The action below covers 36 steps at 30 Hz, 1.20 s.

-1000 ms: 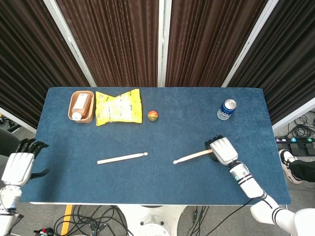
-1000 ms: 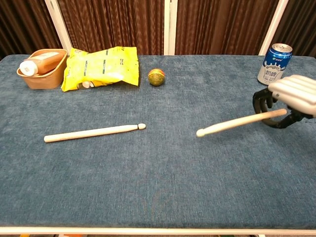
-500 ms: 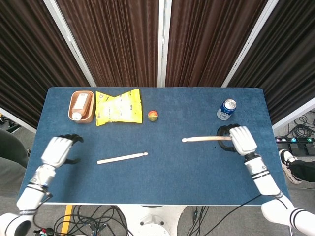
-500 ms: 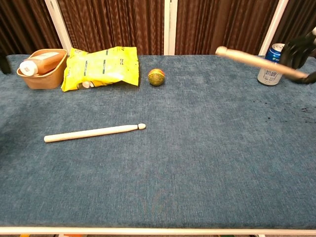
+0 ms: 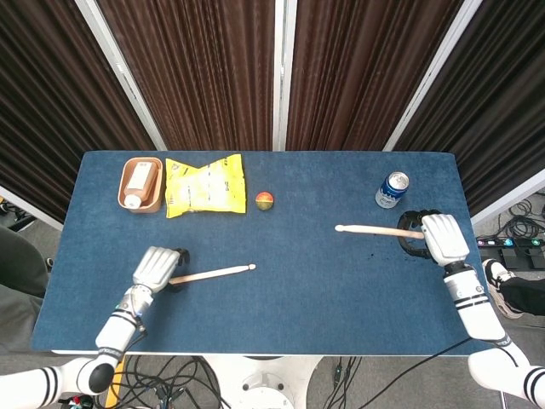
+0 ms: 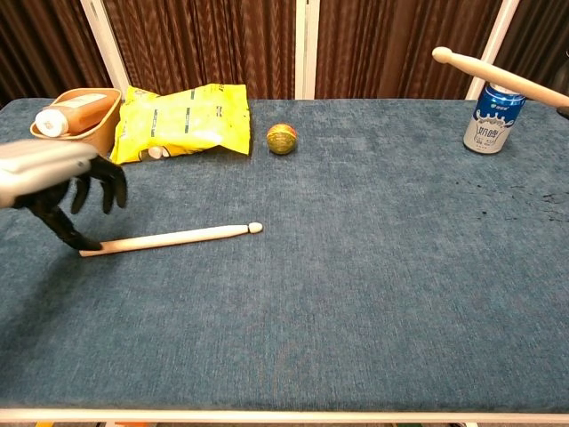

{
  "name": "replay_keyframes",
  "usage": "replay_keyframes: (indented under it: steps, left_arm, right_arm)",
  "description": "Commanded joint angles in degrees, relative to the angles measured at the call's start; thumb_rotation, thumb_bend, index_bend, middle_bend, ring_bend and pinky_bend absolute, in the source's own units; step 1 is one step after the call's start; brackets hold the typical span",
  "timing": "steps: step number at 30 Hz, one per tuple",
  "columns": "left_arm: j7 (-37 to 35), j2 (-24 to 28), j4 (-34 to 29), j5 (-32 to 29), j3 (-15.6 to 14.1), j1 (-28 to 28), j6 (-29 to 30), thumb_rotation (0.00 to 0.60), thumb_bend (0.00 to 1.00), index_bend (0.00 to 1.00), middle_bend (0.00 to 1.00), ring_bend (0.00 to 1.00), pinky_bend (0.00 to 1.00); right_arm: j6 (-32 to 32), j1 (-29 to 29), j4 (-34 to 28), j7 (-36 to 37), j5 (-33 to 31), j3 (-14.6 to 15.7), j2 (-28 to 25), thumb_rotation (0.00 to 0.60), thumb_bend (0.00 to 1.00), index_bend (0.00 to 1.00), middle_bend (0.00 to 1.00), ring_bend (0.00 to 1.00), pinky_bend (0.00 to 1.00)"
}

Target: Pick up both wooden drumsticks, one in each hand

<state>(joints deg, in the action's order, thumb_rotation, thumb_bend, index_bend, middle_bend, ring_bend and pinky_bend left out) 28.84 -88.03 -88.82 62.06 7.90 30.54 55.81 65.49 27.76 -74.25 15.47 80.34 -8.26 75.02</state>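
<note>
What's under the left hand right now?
The butt end of the drumstick lies on the table beneath the left hand. Its fingers hang spread above it; the head view hides any contact.

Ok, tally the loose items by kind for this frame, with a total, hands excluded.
Drumsticks: 2, one held by the right hand, one on the table by the left hand
Cans: 1
Balls: 1
Snack bags: 1
Bowls: 1
Bottles: 1
Total: 7

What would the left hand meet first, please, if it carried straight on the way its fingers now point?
The left hand has its fingers spread and angled down over the butt end of the wooden drumstick on the table. Continuing that way, it would likely meet that drumstick first, though depth is uncertain.
</note>
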Motion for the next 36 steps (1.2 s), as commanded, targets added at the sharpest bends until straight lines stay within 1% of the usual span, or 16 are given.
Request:
replay_keyframes:
  steps: [1, 5, 11, 21, 32, 36]
  left_arm:
    - [2.5, -2.0, 1.1, -3.0, 0.2, 1.3, 0.4, 0.6, 0.15, 0.43, 0.46, 0.58, 0.68]
    - [5.4, -3.2, 2.1, -5.8, -0.4, 2.2, 0.6, 0.6, 0.16, 0.43, 0.47, 0.58, 0.68]
    - [6.6, -4.4, 2.9, -7.9, -1.4, 2.7, 1.1, 0.6, 0.19, 0.45, 0.52, 0.59, 0.69]
    - [6.9, -5.3, 4.5, -8.7, -2.3, 3.4, 1.8, 0.6, 0.23, 0.47, 0.54, 0.6, 0.69]
    - [6.7, -5.3, 5.2, -9.7, -3.0, 4.3, 0.9, 0.6, 0.29, 0.49, 0.55, 0.6, 0.69]
    - [5.8, -5.3, 5.5, -9.5, -3.2, 4.5, 0.4, 0.6, 0.34, 0.51, 0.56, 0.6, 0.69]
  right_arm:
    - [0.0, -0.1, 0.4, 0.3, 0.1, 0.0, 0.2, 0.6, 0.56, 0.81, 0.63, 0.46, 0.42]
    - [0.1, -0.2, 0.9, 0.7, 0.2, 0.0, 0.3, 0.6, 0.56, 0.81, 0.63, 0.46, 0.42]
    - [0.0, -0.3, 1.5, 1.0, 0.3, 0.2, 0.6, 0.6, 0.56, 0.81, 0.63, 0.46, 0.42]
    - [-0.4, -0.4, 2.2, 1.2, 0.5, 0.4, 1.2, 0.6, 0.56, 0.81, 0.63, 0.46, 0.42]
    - [-0.7, -0.5, 2.7, 1.2, 0.4, 0.5, 1.6, 0.6, 0.57, 0.81, 0.63, 0.46, 0.42]
    - [-0.9, -0.5, 2.9, 1.0, 0.3, 0.5, 1.8, 0.6, 0.56, 0.81, 0.63, 0.46, 0.42]
